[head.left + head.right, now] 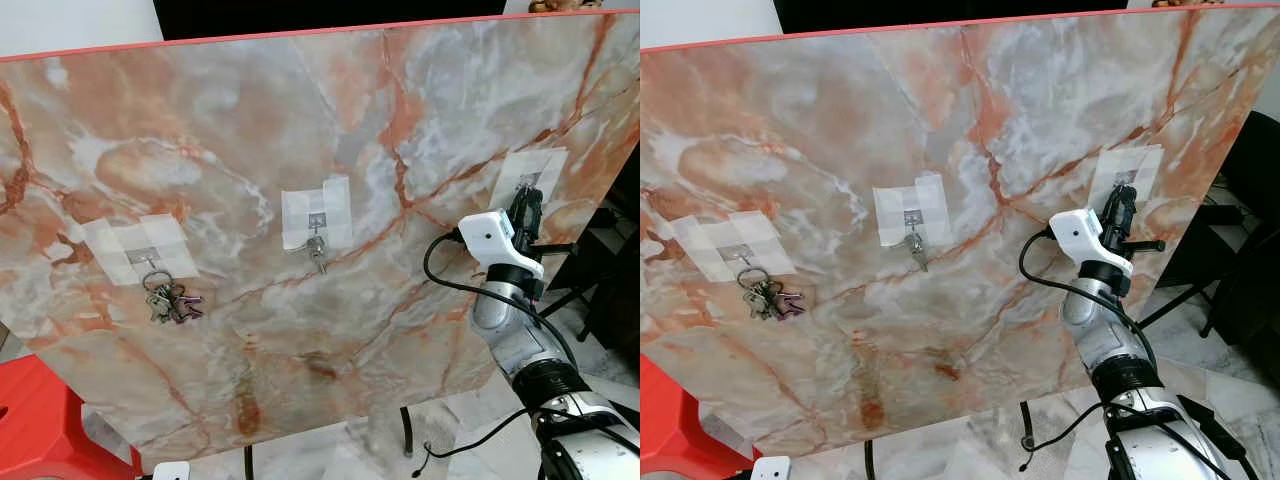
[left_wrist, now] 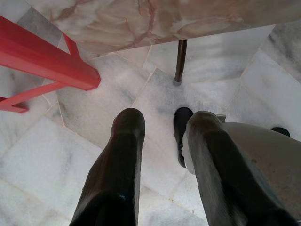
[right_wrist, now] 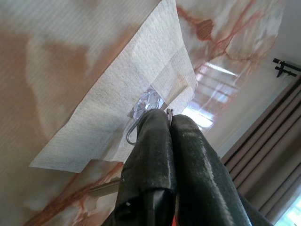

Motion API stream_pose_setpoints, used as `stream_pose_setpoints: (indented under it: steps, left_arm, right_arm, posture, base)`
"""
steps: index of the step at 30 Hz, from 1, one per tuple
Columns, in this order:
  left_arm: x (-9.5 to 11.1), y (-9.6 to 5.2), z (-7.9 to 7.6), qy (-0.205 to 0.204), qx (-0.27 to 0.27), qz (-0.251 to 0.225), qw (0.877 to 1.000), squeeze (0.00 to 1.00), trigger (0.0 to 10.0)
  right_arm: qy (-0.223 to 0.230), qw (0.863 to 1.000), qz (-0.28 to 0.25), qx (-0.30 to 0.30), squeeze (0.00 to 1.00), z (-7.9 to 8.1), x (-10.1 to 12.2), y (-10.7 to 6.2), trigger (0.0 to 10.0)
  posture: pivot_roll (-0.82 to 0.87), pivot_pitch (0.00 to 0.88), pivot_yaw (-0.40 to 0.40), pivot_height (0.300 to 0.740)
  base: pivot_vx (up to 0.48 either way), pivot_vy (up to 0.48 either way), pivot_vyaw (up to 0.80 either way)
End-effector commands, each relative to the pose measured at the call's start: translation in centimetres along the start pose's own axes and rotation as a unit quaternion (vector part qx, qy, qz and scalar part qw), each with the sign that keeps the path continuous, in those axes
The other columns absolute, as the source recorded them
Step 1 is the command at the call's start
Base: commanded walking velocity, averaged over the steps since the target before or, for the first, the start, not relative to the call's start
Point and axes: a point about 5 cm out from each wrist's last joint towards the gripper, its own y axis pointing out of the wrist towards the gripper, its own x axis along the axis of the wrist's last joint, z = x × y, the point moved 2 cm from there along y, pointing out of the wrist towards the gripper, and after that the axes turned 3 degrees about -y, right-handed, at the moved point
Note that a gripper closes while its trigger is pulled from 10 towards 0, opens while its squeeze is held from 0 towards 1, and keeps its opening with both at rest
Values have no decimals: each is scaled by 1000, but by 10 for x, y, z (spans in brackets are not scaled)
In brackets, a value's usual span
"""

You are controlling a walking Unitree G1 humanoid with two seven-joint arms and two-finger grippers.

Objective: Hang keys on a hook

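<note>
1. Far to the left of the right gripper (image 1: 527, 205), a bunch of keys (image 1: 170, 301) is hanging from the left hook (image 1: 152, 261), which is fixed to the tilted marble board (image 1: 250, 130) under crossed strips of tape. This bunch is probably placed there already so that the weight is carried by the hook alone.

2. Between that bunch and the right gripper, a single key (image 1: 317, 252) is hanging from the middle hook (image 1: 315, 226), which is taped in the same way. It is well apart from the gripper and is touched by nothing.

3. The right gripper is being held up against the right hook (image 3: 133, 134), at the right tape patch (image 3: 117, 108). In the right wrist view its two black fingers (image 3: 155, 155) are being pressed together, and a thin metal ring (image 3: 169, 113) is being pinched at their tips, just beside the hook plate. A key blade (image 3: 104, 189) can be seen below the fingers. So the keys of the task are being carried in this gripper, and the ring is being brought close to the hook's bend; it seems that it is not yet slipped over it.

4. The ring is probably being held by its edge so that its opening stays free for the hook.

5. The left gripper (image 2: 162, 155) is hanging idle far below, over the tiled floor (image 2: 94, 113), with its fingers held apart and nothing between them. A red stool (image 2: 42, 61) is standing beside it.
</note>
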Motion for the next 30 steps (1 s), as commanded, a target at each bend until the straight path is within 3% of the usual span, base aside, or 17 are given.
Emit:
stream_pose_setpoints:
  steps: [1, 30]
  left_arm:
    - [0, 0, 0, 5, 2, -2, 1000, 0, 10000]
    - [1, 0, 1, 6, 4, -6, 1000, 0, 10000]
  right_arm:
    - [4, 1000, 6, -4, 0, -3, 1, 6, 10000]
    - [2, 999, 18, 39, 0, 6, 3, 8, 10000]
  posture:
    - [29, 0, 1, 740]
    - [28, 0, 1, 740]
  base:
    - [0, 0, 0]
    - [0, 0, 0]
